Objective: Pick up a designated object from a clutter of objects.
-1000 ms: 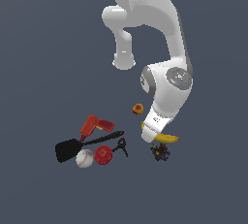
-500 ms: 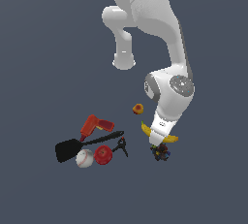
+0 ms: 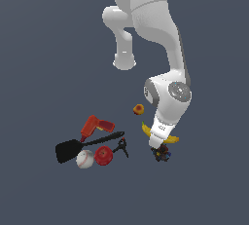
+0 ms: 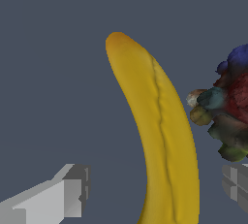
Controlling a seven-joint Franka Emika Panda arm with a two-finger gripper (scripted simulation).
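The yellow banana fills the wrist view, lying between my two grey fingertips, which stand apart on either side of it. My gripper is open, straddling the banana without touching it. In the exterior view the banana is mostly hidden under the white hand; only its ends show. The gripper sits low over it. The dark multicoloured lump lies right beside the banana, also in the exterior view.
A small orange-red fruit lies behind the banana. To the exterior view's left lie the red drill, black spatula, white baseball, red apple and black clamp.
The arm's wrist has swung toward the exterior view's right and lowered, bringing the gripper down over the banana. The objects have not moved.
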